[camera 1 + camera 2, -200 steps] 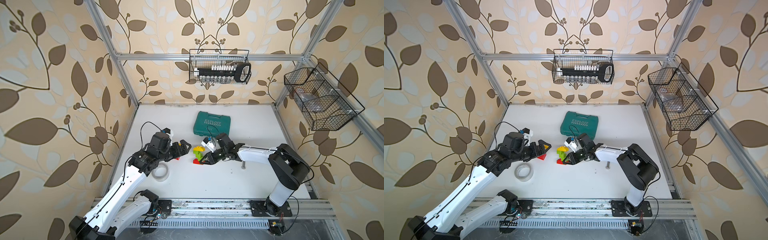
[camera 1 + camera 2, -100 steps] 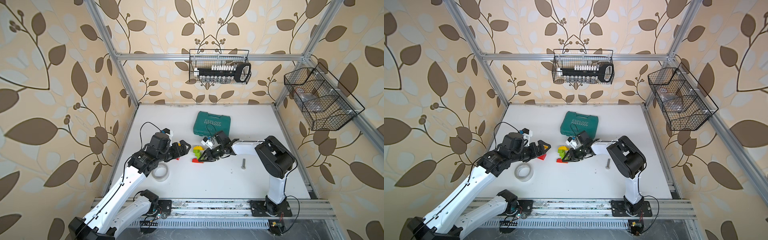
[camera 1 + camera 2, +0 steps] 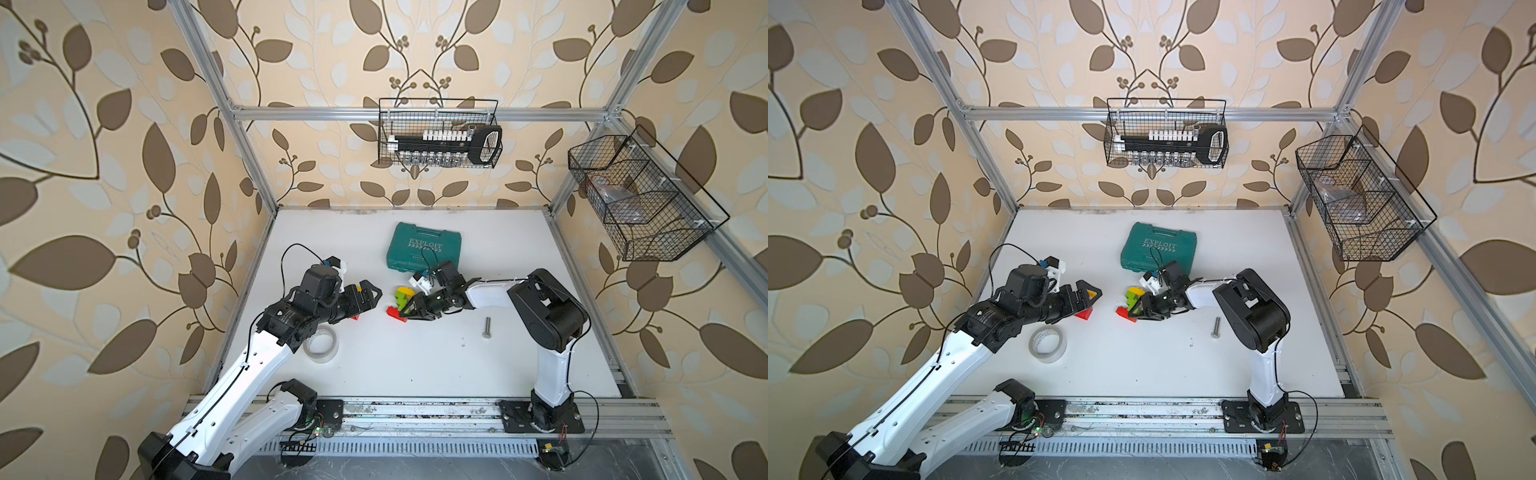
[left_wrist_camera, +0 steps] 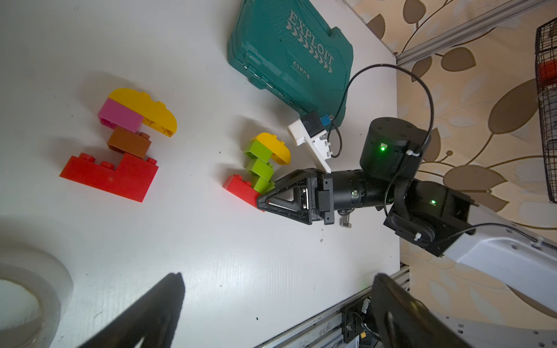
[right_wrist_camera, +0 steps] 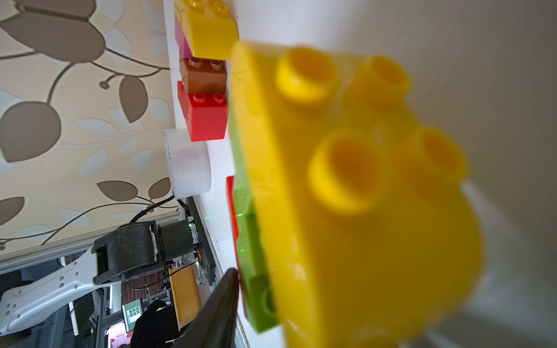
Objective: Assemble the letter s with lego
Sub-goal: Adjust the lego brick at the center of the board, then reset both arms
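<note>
Left fingers are spread wide and empty, hanging over the table just beside the yellow-pink-brown-red lego chunk, which lies flat near the tape roll. Right fingers are down at the red end of the yellow-green-red lego chunk, which lies mid-table in front of the green tool case. They're only a little apart, and honestly I can't tell if they're pinching it or just touching.
</note>
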`<action>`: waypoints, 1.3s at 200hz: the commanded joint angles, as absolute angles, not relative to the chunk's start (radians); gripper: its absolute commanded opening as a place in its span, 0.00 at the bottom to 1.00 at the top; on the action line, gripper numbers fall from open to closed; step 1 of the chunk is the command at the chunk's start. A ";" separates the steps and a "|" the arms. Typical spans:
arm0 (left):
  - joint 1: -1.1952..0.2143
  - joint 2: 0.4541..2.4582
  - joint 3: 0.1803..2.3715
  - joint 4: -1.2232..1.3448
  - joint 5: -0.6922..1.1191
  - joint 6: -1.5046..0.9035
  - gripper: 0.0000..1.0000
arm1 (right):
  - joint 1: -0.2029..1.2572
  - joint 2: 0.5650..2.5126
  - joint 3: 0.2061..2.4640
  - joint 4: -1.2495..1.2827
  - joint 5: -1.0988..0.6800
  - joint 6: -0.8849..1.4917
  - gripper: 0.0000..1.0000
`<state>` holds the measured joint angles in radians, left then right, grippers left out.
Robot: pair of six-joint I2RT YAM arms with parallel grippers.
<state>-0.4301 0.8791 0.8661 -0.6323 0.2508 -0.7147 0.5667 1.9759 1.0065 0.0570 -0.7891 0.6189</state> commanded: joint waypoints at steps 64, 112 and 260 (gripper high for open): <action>-0.420 0.881 0.920 -0.656 0.203 -0.674 0.99 | 0.537 1.848 0.997 -0.124 -0.602 0.535 0.58; -0.420 0.908 0.963 -0.694 -0.003 -0.557 0.99 | 0.537 1.496 0.938 -0.272 -0.186 0.284 0.64; -0.395 0.871 0.448 0.096 -0.772 -0.244 0.99 | 0.168 1.388 0.360 0.759 0.216 -0.113 0.92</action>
